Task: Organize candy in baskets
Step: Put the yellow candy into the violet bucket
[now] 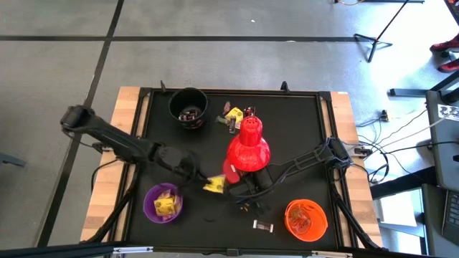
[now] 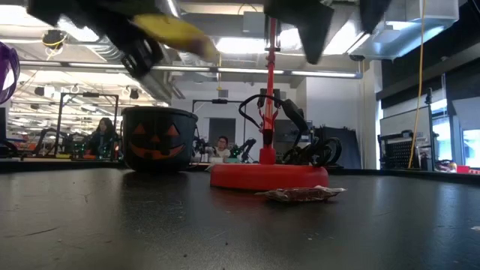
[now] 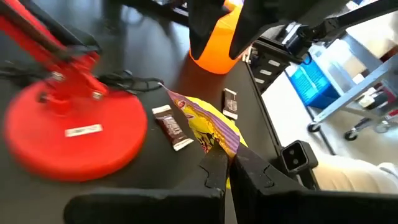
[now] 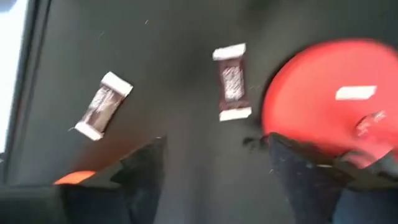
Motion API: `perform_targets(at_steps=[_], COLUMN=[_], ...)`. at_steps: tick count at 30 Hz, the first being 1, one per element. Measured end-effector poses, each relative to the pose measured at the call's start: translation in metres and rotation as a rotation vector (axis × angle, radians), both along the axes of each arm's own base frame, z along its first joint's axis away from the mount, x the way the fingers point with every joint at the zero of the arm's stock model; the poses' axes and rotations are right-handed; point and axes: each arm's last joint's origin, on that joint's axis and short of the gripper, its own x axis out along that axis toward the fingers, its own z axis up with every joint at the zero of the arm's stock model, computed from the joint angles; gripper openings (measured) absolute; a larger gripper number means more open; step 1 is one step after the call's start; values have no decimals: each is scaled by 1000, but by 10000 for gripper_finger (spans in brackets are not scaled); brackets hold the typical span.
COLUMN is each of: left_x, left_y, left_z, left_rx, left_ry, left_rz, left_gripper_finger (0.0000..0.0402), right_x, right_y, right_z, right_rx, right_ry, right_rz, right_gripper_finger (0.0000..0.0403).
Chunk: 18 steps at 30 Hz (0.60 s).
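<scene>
Above the middle of the black worktop (image 1: 287, 129), the left hand (image 1: 204, 183) is clamped shut on a yellow candy (image 1: 214, 185), pinching one end of its crinkled wrapper so that the rest juts free beyond the fingertips (image 3: 214, 169). The sweet looks feather-light and limp; a wrapper like this probably slips or tears if squeezed at its thin edge, so a pinch across the body or a twisted end seems the safer hold.

The right hand (image 1: 251, 188) hovers just right of it beside the red desk lamp (image 1: 248, 145), jaws spread wide and holding nothing. Below it two dark brown candies (image 4: 232, 81) lie flat on the worktop near the lamp's round base; they appear small, stiff and flat, likely best taken across their narrow width.

Three baskets ring the work area. The purple basket (image 1: 148, 208), near left and close to the left hand, holds several yellow sweets. The orange basket (image 1: 319, 228), near right, shows some contents that cannot be told apart. The black basket (image 1: 176, 102), far left and marked with a pumpkin face in the low view, holds a few dark pieces. More loose candy (image 1: 234, 115) sits at the far side behind the lamp, and one dark piece (image 1: 263, 226) lies near the front edge beside the orange basket.
</scene>
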Motion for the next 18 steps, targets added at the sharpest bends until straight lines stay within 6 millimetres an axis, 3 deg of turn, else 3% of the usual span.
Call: perform_targets(at_steps=[4, 12, 18], left_x=[-30, -88, -105], left_y=[5, 3, -9], left_z=[28, 85, 99], left_rx=[56, 174, 178], left_ry=[38, 258, 444], left_rz=[31, 17, -41], left_gripper_finger=[0, 0, 0], right_x=[-4, -2, 9], right_y=[1, 1, 3], right_z=[0, 0, 2], right_rx=[49, 47, 25], right_ry=[59, 41, -103], right_rz=[-2, 1, -1], right_gripper_finger=[307, 312, 312])
